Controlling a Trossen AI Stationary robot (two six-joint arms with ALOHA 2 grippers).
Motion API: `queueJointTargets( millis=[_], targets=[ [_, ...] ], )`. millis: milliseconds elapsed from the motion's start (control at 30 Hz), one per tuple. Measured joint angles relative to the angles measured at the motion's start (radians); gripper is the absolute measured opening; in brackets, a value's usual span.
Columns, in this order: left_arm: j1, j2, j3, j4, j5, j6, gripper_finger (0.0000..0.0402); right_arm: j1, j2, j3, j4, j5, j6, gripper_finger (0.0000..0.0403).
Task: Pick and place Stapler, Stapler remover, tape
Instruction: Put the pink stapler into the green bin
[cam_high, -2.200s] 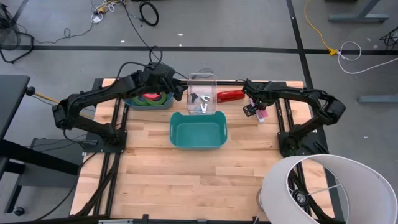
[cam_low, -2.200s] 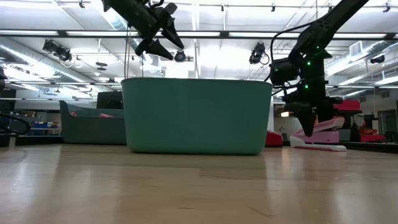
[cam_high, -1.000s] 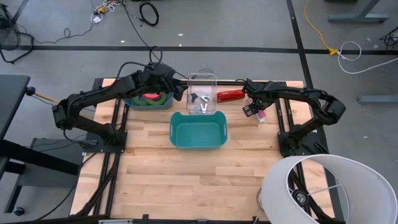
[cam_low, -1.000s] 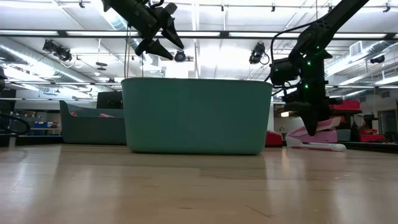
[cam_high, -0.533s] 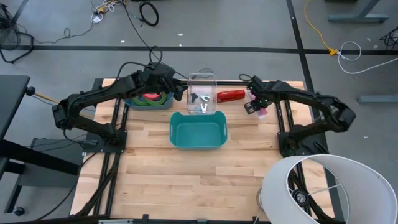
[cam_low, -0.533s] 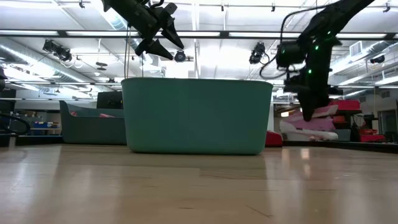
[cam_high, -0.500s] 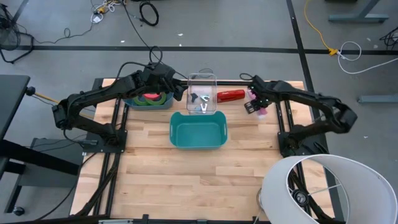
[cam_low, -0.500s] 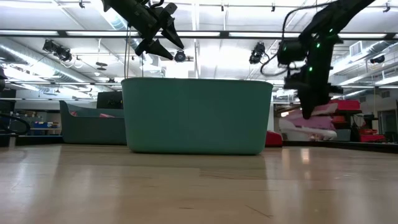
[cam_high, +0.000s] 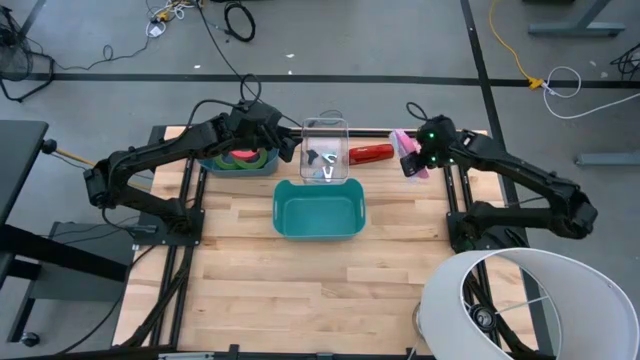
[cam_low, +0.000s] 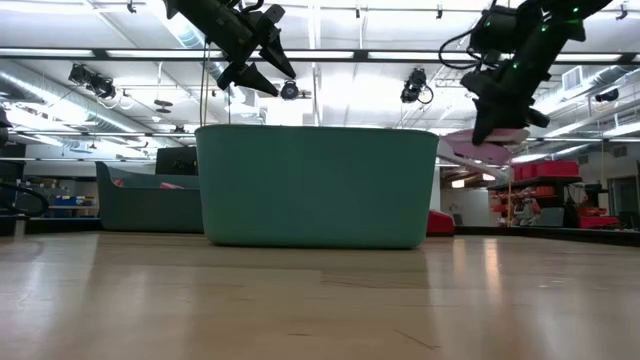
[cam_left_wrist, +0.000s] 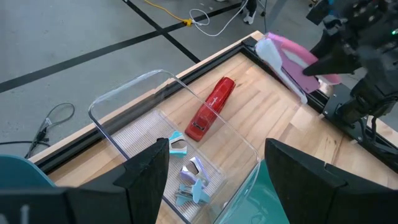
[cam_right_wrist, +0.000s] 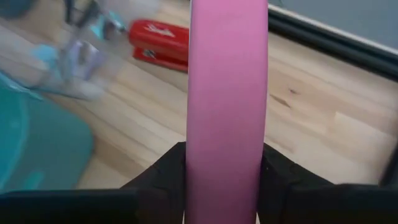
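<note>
**High view: pink stapler off the bench**

The right pincer (cam_high: 413, 160) gripped the pink stapler (cam_right_wrist: 227, 93) between its fingers and held it in the air, clear of the bench (cam_high: 300, 280). The red stapler (cam_high: 370, 154) lay just beside it, next to the clear bin (cam_high: 325, 130). The left pincer (cam_high: 288, 150) hung partly open and empty, above the bin's near edge, the tape (cam_high: 240, 156) in a tray just behind it.

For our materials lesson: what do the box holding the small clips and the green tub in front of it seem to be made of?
The box looks like clear glossy plastic: the wood shows through its walls. The green tub looks like opaque matte plastic, probably moulded: even colour, rounded corners, no shine.
</note>
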Motion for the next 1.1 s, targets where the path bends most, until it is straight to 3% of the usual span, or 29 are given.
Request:
queueJointTargets(
  millis=[300, 533, 800, 1100],
  targets=[
    [0.0, 0.0, 0.0, 0.0, 0.001, 0.002, 0.0268, 0.068, -0.015, 0.0, 0.268, -0.183, -0.031, 0.0131],
    [0.0, 0.0, 0.0, 0.0, 0.041, 0.004, 0.0268, 0.157, -0.015, 0.0, 0.468, -0.254, -0.07, 0.0131],
    [-0.008, -0.006, 0.0, 0.002, 0.08, 0.098, 0.0262, 0.251, -0.015, 0.0, 0.574, -0.27, -0.098, 0.0131],
    [-0.06, -0.094, 0.0, 0.021, 0.181, 0.184, 0.0205, 0.359, 0.0, 0.001, 0.642, -0.232, -0.11, 0.0131]
  ],
)
